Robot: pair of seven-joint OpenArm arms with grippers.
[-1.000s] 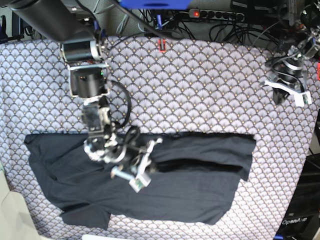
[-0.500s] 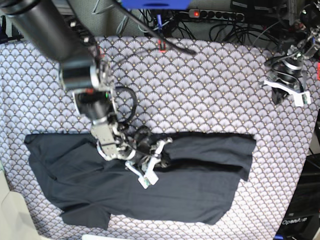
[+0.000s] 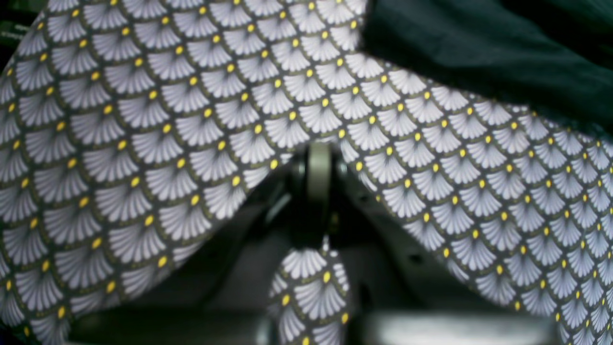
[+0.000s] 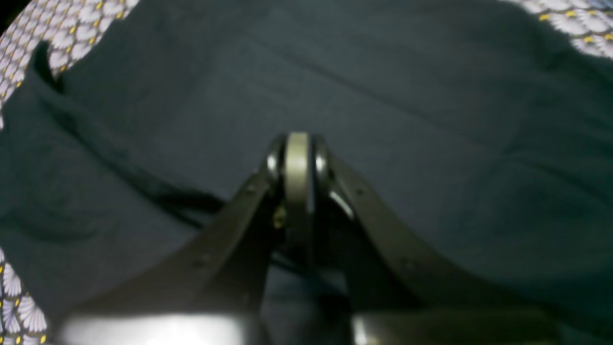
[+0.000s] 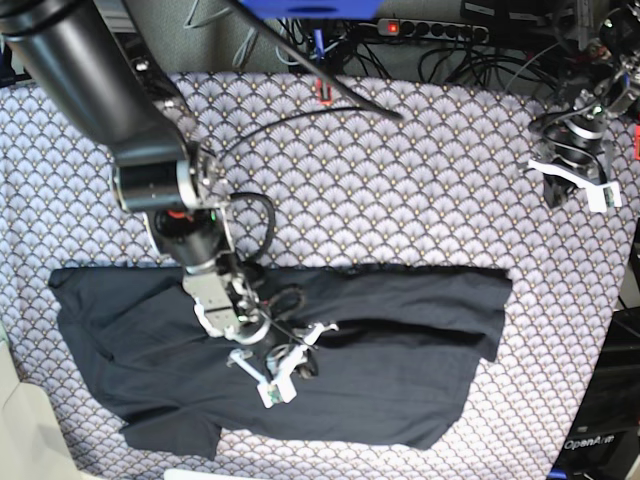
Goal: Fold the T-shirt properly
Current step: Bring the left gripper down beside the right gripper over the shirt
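Note:
The black T-shirt (image 5: pixel 400 340) lies flat across the near half of the fan-patterned tablecloth (image 5: pixel 400 180), with its top edge folded down and a sleeve at the lower left. My right gripper (image 5: pixel 298 352) is over the shirt's middle. In the right wrist view it (image 4: pixel 297 155) is shut, tips low over the dark cloth (image 4: pixel 431 120), and no cloth shows between them. My left gripper (image 5: pixel 580 175) is at the far right edge of the table. In the left wrist view it (image 3: pixel 318 163) is shut over bare tablecloth, and a shirt corner (image 3: pixel 479 48) shows in the top right.
A power strip and tangled cables (image 5: pixel 430 30) run along the back edge, with a small red object (image 5: pixel 324 92) there. A beige board (image 5: pixel 20 430) sits at the lower left corner. A dark box (image 5: pixel 600 420) stands beyond the table's right edge.
My right gripper has moved a little down and toward the front, over the shirt's middle. The shirt and the left arm have not visibly moved.

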